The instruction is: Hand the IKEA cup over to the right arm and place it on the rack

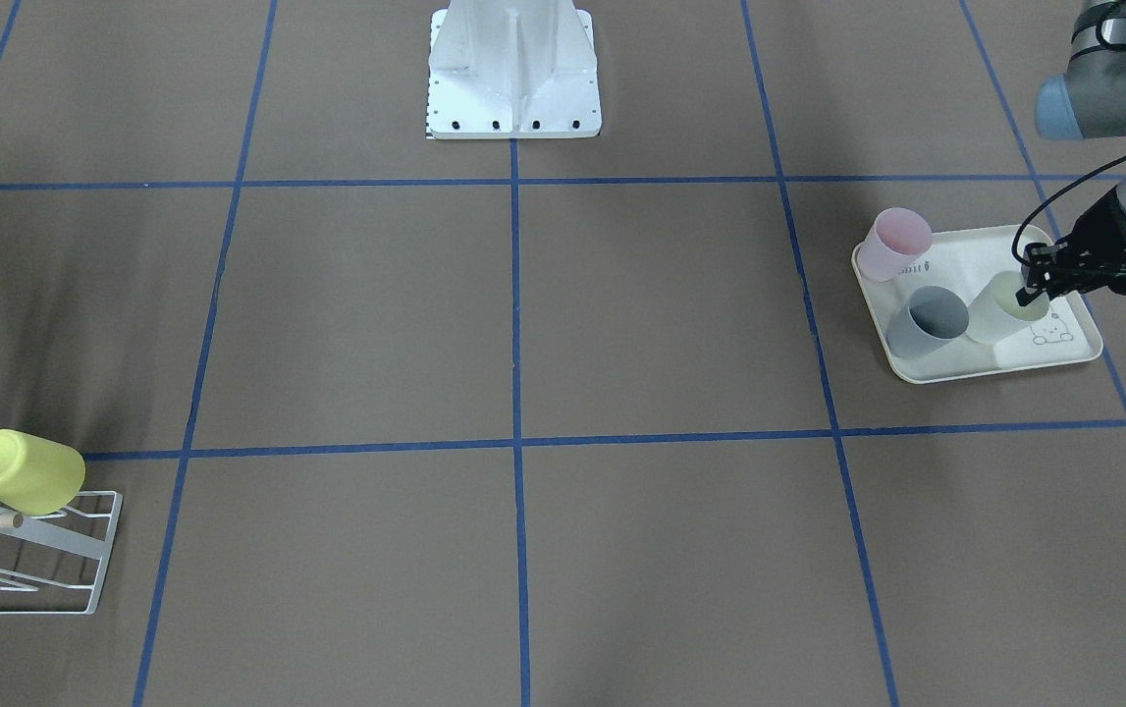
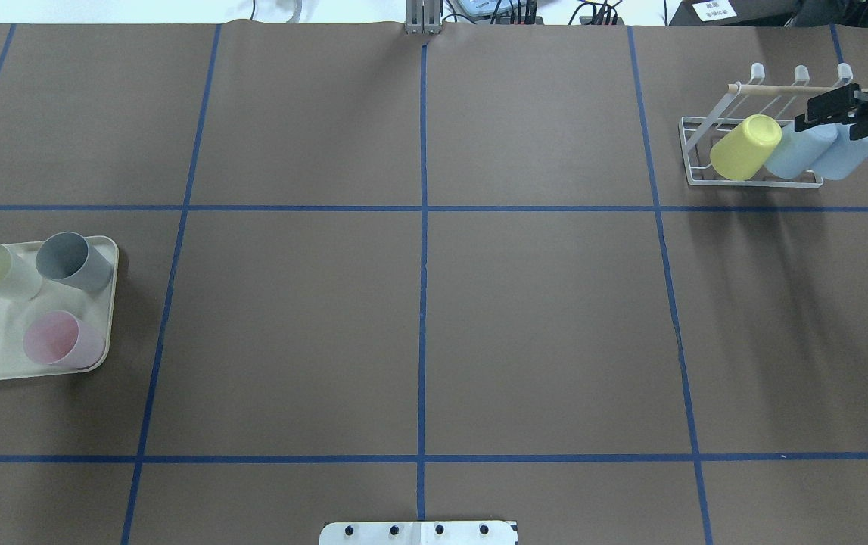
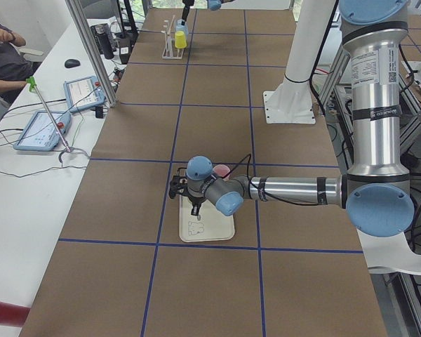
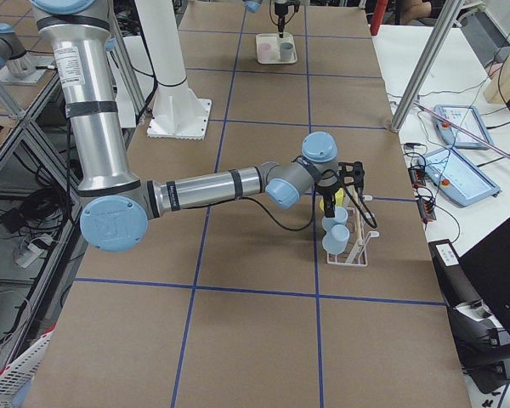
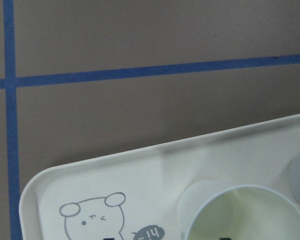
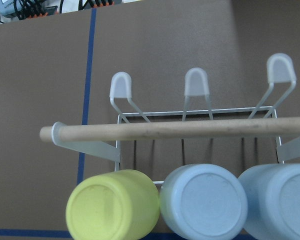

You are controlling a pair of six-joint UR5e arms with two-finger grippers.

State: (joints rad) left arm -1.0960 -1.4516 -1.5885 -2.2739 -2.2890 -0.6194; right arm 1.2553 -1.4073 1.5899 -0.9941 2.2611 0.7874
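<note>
Cup (image 1: 990, 324), pale green, upright on tray (image 1: 965, 257); its wall sits between parted jaws of left gripper (image 1: 1027, 292).

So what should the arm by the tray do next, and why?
Probably close the left fingers on the pale green cup. They look open, with one inside its rim and one outside, and the cup stands on the tray, not lifted yet.
</note>
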